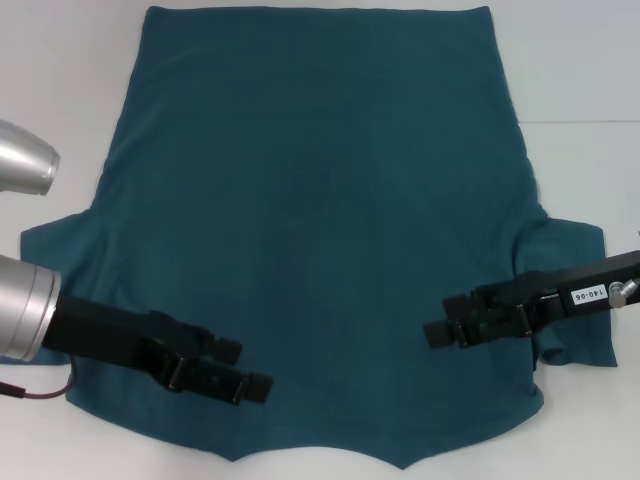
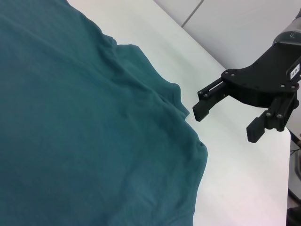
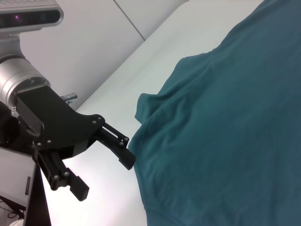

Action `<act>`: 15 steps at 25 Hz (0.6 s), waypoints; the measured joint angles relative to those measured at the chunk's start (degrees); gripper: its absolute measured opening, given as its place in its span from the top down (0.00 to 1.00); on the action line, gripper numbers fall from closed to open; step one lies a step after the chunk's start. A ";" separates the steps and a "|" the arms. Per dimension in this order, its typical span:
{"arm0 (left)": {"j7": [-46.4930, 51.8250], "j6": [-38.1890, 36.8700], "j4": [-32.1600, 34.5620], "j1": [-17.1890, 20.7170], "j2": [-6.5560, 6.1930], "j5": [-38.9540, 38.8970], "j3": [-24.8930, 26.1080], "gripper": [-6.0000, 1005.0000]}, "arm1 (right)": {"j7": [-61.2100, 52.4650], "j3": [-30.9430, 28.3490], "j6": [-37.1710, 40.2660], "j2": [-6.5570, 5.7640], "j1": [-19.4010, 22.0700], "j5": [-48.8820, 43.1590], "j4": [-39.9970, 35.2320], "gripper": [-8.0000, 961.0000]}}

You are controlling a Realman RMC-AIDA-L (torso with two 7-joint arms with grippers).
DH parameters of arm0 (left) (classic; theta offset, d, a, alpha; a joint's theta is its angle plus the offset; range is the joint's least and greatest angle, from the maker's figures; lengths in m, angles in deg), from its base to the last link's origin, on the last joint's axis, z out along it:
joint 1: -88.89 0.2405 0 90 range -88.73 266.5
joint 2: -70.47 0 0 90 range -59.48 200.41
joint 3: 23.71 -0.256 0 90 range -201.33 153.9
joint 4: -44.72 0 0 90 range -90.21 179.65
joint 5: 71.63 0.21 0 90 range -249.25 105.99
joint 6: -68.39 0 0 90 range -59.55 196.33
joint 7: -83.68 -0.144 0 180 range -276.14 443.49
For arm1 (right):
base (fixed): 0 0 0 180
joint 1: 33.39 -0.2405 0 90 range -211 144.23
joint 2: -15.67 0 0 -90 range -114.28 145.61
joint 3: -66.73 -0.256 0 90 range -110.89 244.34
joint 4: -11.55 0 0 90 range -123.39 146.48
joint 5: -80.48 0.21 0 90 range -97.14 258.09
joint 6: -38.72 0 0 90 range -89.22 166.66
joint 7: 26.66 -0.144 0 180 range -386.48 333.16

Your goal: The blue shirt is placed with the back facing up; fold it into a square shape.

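The blue shirt [image 1: 320,220] lies spread flat on the white table, plain side up, hem far from me and neckline at the near edge. Its short sleeves stick out at left [image 1: 60,250] and right [image 1: 570,290]; the right one is rumpled. My left gripper [image 1: 243,367] hovers open over the near left shoulder area. My right gripper [image 1: 445,320] hovers open over the near right side, just inside the right sleeve. The left wrist view shows the right gripper [image 2: 225,123] open beside the shirt [image 2: 84,132]. The left gripper [image 3: 104,175] appears open at the shirt's edge [image 3: 225,122] in the right wrist view.
White table [image 1: 60,60] shows bare around the shirt on the far left, far right and along the near edge. A silver arm segment [image 1: 22,160] juts in at the left. A thin red cable [image 1: 40,393] hangs by my left arm.
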 joint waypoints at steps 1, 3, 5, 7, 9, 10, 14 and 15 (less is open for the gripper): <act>0.00 -0.03 0.00 -0.02 -0.02 0.00 0.00 0.15 | 0.00 -0.02 0.01 0.00 0.00 0.01 0.00 0.08; 0.00 -0.09 0.01 -0.03 -0.03 0.00 0.00 0.15 | 0.00 -0.11 0.02 0.00 0.01 0.02 0.00 0.08; 0.00 -0.13 0.02 -0.03 -0.03 0.00 0.00 0.15 | -0.02 -0.22 0.02 0.00 0.01 0.02 0.00 0.08; 0.00 -0.14 0.02 -0.01 -0.07 0.00 0.00 0.15 | -0.09 -0.25 0.02 0.00 0.01 0.02 0.00 0.08; 0.00 -0.14 0.03 0.03 -0.11 0.00 0.00 0.15 | -0.13 -0.27 0.02 0.00 0.01 0.02 0.00 0.08; 0.00 -0.15 0.03 0.05 -0.12 0.00 0.01 0.15 | -0.14 -0.27 0.02 0.00 0.01 0.02 0.00 0.08; -0.01 -0.25 0.03 0.07 -0.12 0.00 0.00 0.15 | -0.18 -0.29 0.02 0.00 0.01 0.02 0.00 0.08; -0.01 -0.28 0.03 0.08 -0.12 0.00 0.11 0.15 | -0.22 -0.37 0.02 0.00 0.01 0.02 0.00 0.08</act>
